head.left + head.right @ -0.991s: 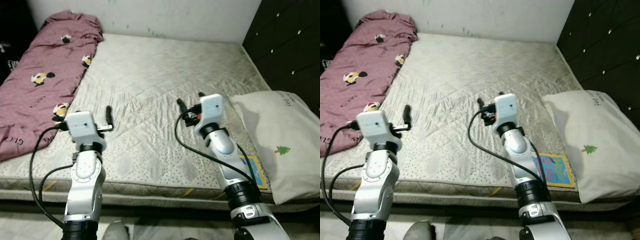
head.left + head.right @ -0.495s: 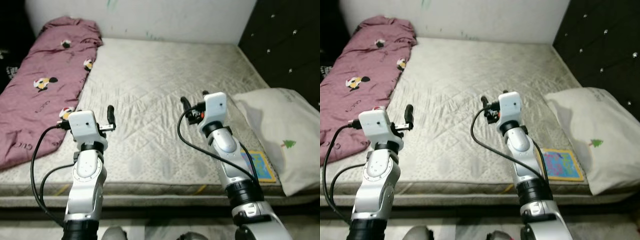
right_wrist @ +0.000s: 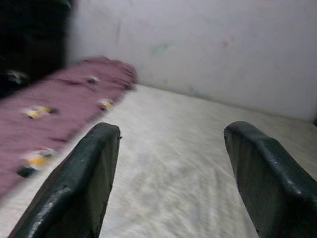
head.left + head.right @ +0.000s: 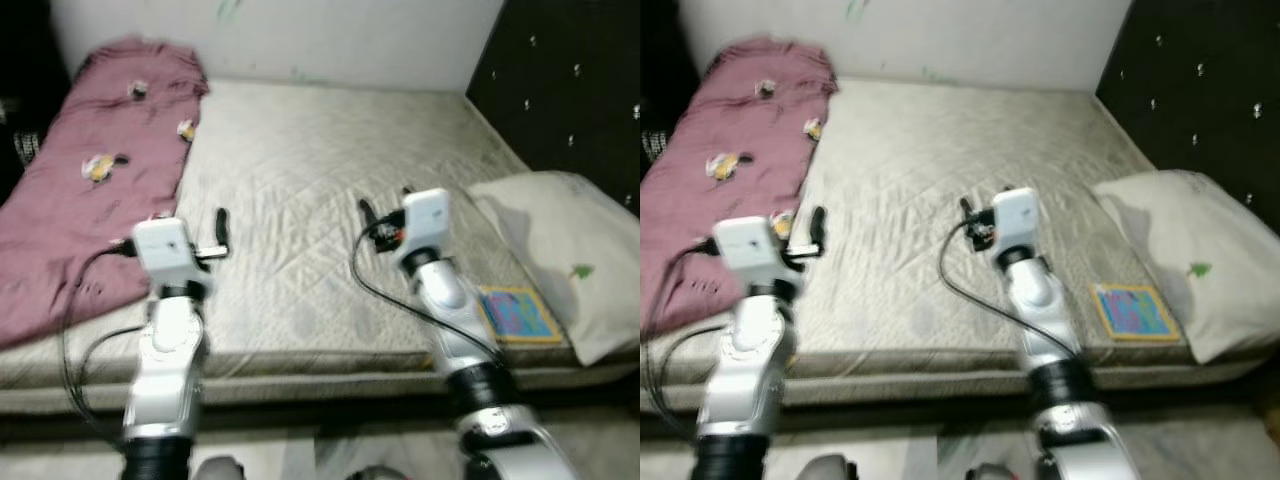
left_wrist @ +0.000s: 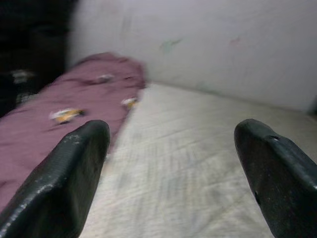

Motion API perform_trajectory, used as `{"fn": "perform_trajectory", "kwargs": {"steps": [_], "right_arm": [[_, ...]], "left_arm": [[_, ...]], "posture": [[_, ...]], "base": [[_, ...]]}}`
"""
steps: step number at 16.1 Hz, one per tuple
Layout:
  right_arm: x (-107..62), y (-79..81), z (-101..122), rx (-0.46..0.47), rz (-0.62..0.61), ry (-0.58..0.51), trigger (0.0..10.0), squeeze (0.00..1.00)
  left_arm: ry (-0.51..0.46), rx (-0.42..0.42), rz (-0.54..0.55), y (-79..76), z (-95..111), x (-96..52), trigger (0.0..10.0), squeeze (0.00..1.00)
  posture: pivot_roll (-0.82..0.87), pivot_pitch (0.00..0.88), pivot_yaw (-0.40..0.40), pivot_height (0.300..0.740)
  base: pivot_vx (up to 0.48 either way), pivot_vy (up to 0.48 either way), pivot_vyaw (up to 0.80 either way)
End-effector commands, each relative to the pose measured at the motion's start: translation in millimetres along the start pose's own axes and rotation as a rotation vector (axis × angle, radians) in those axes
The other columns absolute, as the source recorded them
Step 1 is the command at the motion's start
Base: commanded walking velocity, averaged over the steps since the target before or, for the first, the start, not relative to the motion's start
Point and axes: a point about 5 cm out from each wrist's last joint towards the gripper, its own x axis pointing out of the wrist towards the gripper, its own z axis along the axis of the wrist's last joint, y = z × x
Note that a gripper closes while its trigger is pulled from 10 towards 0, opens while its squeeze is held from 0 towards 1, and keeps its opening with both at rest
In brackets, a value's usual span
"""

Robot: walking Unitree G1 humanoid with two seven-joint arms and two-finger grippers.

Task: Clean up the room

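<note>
- While both silver arms are raised over its near edge, a bare quilted mattress [image 4: 330, 170] fills the scene, running from a white wall [image 4: 300, 35] at its far end to a dark studded panel [image 4: 570, 90] on the robot's right.
- Along the mattress's left side lies a maroon blanket [image 4: 90, 190] printed with small cartoon figures, bunched at the far corner against the wall and draped down toward the near edge.
- At the right edge of the mattress rests a white pillow [image 4: 565, 250] bearing a small green tree mark, leaning toward the dark panel.
- Just beside the pillow, near the front right corner, a small flat picture book [image 4: 517, 313] with a yellow border and blue cover lies face up on the mattress.
- Held above the near left part of the mattress, close to the blanket's edge, the left gripper [image 5: 173, 168] has its two black fingers spread wide apart, with nothing between them.
- Poised over the middle of the mattress, well apart from the book, the right gripper [image 3: 168, 173] likewise shows its fingers parted and empty.
- Both eye views are slightly blurred.
</note>
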Motion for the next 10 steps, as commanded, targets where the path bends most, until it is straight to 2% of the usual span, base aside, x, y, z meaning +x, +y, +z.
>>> {"fn": "perform_trajectory", "kwargs": {"steps": [1, 3, 8, 10], "right_arm": [[-0.4, -12.9, 4.3, -0.021, -0.027, -0.008, 10.0, 0.00], [-0.4, -13.5, 3.9, -0.020, -0.029, -0.007, 10.0, 0.00], [-0.4, -13.0, 3.4, -0.022, -0.027, -0.003, 10.0, 0.00], [-0.4, -13.0, 3.4, -0.024, -0.024, -0.003, 10.0, 0.00]], "left_arm": [[-0.013, -0.023, -0.036, -11.3, 4.0, 1.4, 10.0, 0.00], [-0.009, -0.026, -0.032, -11.0, 3.4, 0.9, 10.0, 0.00], [-0.018, -0.023, -0.033, -10.7, 4.2, 1.0, 10.0, 0.00], [-0.023, -0.007, -0.032, -10.9, 4.8, 1.0, 10.0, 0.00]], "posture": [[0.02, 0.000, -0.079, 0.740], [0.02, 0.000, -0.080, 0.740], [0.02, 0.000, -0.079, 0.740], [0.02, 0.000, -0.079, 0.740]], "base": [[0.000, 0.450, -0.76], [0.000, 0.450, -0.66], [0.000, 0.429, 0.00], [0.000, 0.000, 0.00]]}}
